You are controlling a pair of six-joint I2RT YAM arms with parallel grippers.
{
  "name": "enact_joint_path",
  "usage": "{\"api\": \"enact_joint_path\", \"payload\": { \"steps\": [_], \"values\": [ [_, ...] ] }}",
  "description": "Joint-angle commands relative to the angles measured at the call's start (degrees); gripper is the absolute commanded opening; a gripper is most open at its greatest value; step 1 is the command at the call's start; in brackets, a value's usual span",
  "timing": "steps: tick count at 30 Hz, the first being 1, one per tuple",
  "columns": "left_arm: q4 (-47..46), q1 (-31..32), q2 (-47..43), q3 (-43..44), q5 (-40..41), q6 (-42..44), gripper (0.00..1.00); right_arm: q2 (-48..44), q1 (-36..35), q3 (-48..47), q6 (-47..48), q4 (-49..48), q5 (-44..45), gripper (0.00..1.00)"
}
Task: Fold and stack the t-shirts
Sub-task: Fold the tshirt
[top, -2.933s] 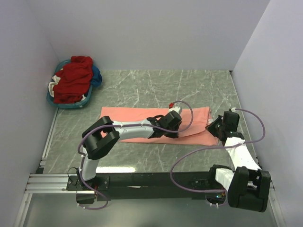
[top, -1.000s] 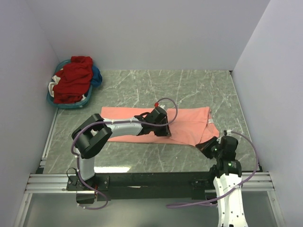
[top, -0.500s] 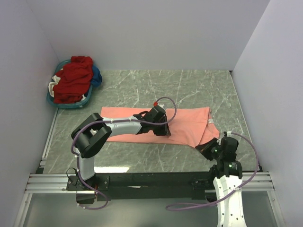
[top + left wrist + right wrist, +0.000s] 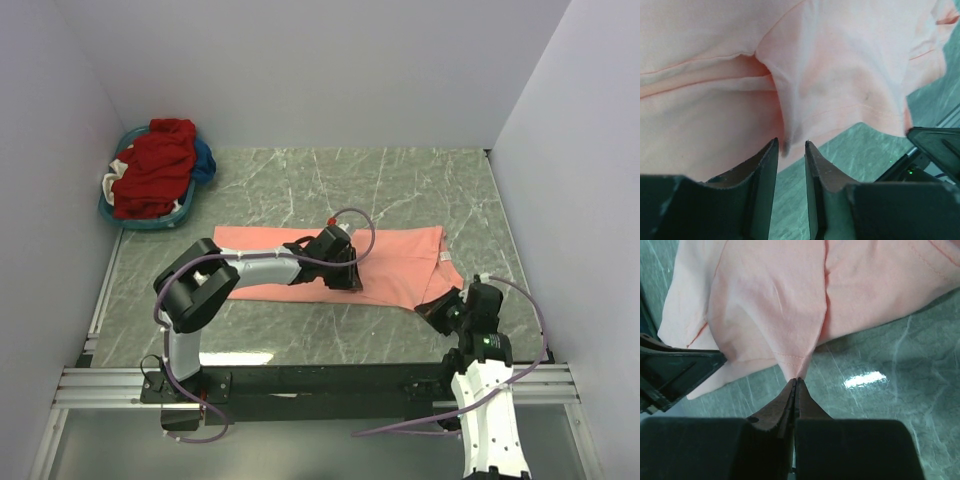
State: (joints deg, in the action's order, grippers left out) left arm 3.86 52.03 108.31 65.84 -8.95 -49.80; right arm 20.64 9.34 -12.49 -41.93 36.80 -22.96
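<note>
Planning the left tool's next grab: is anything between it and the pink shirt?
Nothing visible. The left tool hangs over the pink shirt, a fold of it at the parted jaws. The right tool pinches a corner.

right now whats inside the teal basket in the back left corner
A heap of dark red cloth fills the teal basket, with blue cloth showing at its right side and something white at the left rim. Whatever lies under the heap is covered.

Green marble tabletop, plain white walls, alu rail nr edge
</note>
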Motion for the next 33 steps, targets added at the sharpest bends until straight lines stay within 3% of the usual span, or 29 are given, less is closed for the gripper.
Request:
{"api": "enact_joint_path", "payload": {
  "steps": [1,9,20,33],
  "values": [
    [-0.34,0.62,1.64,1.13,0.16,1.81,0.33,1.15,-0.29,-2.98,0.19,-3.66,1.25,0.00],
    [-0.69,1.67,3.05,1.74,0.69,2.08,0.31,2.82,-0.29,-3.77,0.18,-4.54,1.87,0.00],
    [-0.69,1.41,-0.82,1.57,0.34,1.55,0.01,3.88,-0.38,-5.26,0.97,-3.05,3.36,0.00],
    [-3.07,-1.76,-3.37,-1.52,-5.90,-0.03,0.01,5.02,-0.29,-7.72,1.24,-1.19,4.42,0.00]
  ]
}}
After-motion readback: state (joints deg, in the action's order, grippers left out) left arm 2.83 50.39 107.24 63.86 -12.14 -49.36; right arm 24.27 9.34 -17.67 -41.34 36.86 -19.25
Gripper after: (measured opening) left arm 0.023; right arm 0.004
